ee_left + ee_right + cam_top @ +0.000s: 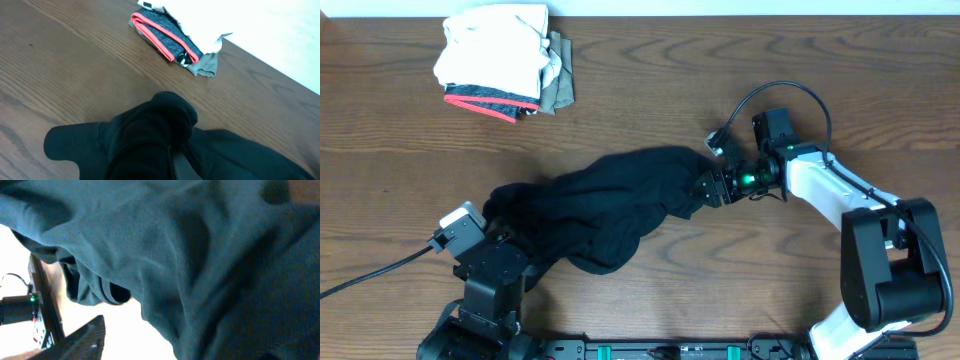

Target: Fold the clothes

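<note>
Black shirt (610,205) runs left-right between left end effector (502,240), closed and seemingly pinching it, and right end effector (708,187), width unclear.

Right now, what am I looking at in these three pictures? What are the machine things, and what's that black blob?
That's a robot: a black left arm and a white-and-black right arm at a brown wooden table. Each ends in a two-finger gripper, like a pinching hand. One picture looks down from above; the other two come from little cameras on the wrists, so everything looks very close. The blob is a crumpled black soft fabric shirt, waiting to be folded. The left gripper is shut on one end. The right gripper is at the other end; whether it has pinched the cloth, I cannot tell. Far off sits a stack of folded clothes, white on top, untouched.
</note>
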Robot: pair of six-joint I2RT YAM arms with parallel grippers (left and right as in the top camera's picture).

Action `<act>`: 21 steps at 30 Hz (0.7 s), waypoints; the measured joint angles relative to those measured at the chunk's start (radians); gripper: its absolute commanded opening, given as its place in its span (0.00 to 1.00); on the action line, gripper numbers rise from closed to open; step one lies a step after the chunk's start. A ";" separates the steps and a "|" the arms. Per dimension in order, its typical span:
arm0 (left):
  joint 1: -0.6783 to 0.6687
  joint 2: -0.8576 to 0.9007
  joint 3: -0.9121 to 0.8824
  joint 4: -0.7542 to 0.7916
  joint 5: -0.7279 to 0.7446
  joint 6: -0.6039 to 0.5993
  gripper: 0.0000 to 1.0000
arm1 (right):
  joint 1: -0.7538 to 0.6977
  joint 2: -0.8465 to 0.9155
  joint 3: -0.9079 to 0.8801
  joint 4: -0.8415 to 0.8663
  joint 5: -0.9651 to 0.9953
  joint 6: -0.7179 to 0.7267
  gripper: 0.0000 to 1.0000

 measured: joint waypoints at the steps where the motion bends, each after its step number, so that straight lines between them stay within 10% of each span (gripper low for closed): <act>1: 0.000 0.000 0.000 0.000 0.000 0.000 0.07 | 0.000 -0.005 0.008 -0.018 0.015 0.006 0.51; 7: 0.000 0.000 0.000 0.000 0.000 0.000 0.08 | -0.002 -0.068 0.028 -0.062 0.089 0.042 0.02; 21: 0.000 0.000 0.010 0.151 0.105 0.032 0.08 | -0.002 -0.265 0.029 -0.099 0.232 0.172 0.02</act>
